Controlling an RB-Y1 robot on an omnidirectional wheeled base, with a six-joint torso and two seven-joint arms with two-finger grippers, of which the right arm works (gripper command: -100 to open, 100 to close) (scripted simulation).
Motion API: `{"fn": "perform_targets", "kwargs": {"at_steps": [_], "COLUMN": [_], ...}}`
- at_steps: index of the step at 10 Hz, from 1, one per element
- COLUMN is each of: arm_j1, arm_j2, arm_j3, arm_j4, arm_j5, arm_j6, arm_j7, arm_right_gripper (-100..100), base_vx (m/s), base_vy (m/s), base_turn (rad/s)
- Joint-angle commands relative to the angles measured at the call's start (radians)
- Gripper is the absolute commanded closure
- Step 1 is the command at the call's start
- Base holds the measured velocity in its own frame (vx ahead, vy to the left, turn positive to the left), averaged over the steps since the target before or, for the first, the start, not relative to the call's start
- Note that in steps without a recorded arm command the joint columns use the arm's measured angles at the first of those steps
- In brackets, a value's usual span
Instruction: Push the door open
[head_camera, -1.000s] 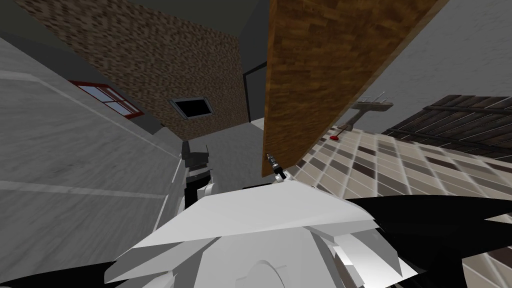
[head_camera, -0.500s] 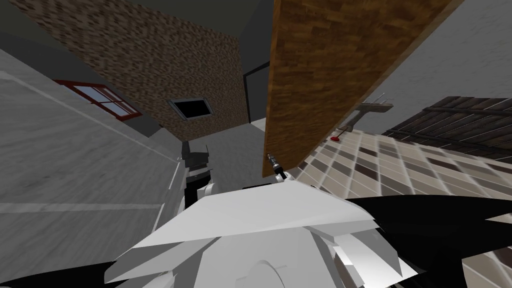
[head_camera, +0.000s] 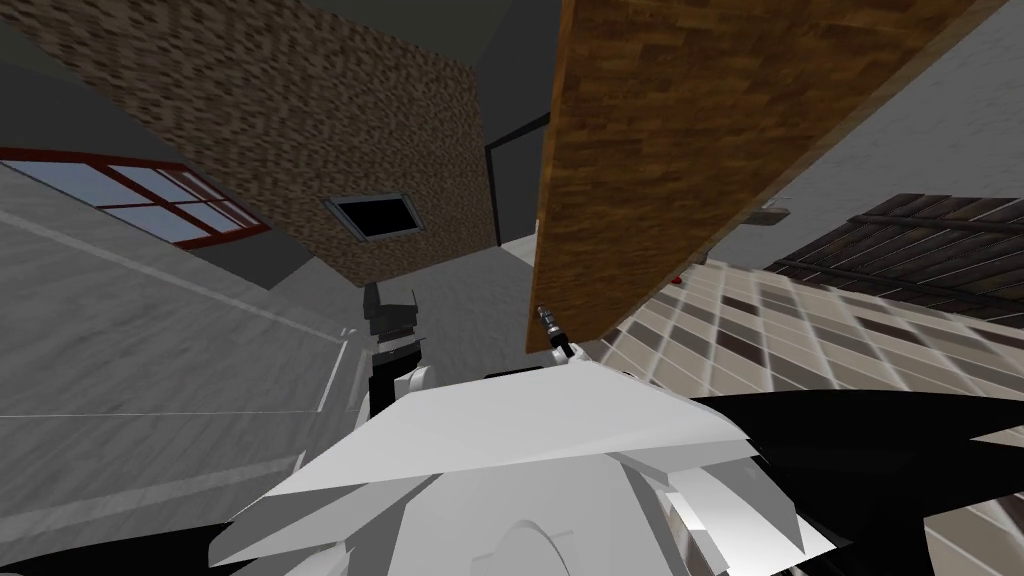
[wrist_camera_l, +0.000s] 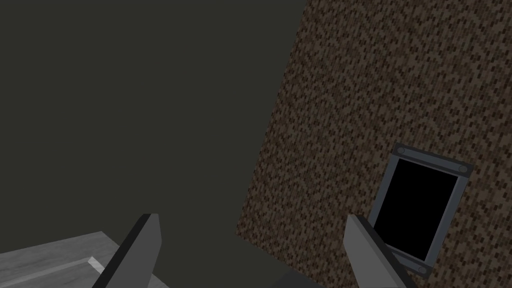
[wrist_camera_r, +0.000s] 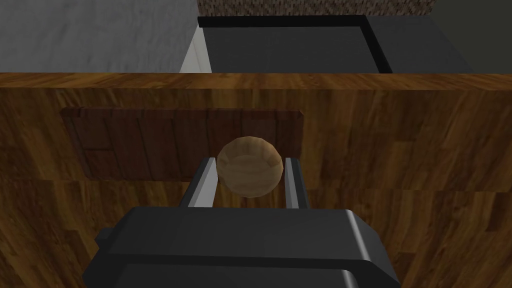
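Note:
A brown wooden door (head_camera: 660, 150) stands ajar ahead of me and a little right, its edge running down toward my chest. My right gripper (head_camera: 546, 322) is at its lower part. In the right wrist view the round wooden knob (wrist_camera_r: 250, 166) sits on a darker plate on the door (wrist_camera_r: 400, 150), and my right gripper (wrist_camera_r: 249, 161) is shut on it, one finger (wrist_camera_r: 202, 182) pressing each side. My left gripper (head_camera: 390, 312) hangs left of the door, away from it, with its fingers (wrist_camera_l: 137, 247) open and nothing between them.
A grey wall (head_camera: 150, 350) with a red-framed window (head_camera: 140, 195) runs close on my left. Ahead is a speckled brown wall (head_camera: 330, 120) with a dark framed panel (head_camera: 377, 215). Right of the door lie a tiled floor (head_camera: 800, 330) and a dark slatted surface (head_camera: 920, 250).
The door has swung further to the right and now hides part of the wall shelf and most of the red thing behind it. My view has turned, showing more of the window. The right gripper keeps the knob.

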Motion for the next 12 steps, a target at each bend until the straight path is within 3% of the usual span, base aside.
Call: {"fn": "perform_targets", "kwargs": {"at_steps": [1,5,11,12], "arm_j1": [0.007,0.008,0.009,0.014], "arm_j2": [-0.015,-0.018,-0.024,-0.014], "arm_j3": [-0.027,-0.044,-0.116,-0.105], "arm_j4": [-0.008,-0.008,-0.006,-0.023], "arm_j5": [-0.017,-0.029,-0.08,-0.073], "arm_j6": [-0.001,0.002,0.013,0.022], "arm_j7": [0.009,0.018,0.056,0.057], "arm_right_gripper": [100,100,100,-100], "base_vx": [0.177,0.119,0.162,-0.061], "base_vy": [0.106,0.055,0.085,0.086], "base_turn": [-0.064,-0.027,-0.074,-0.057]}}
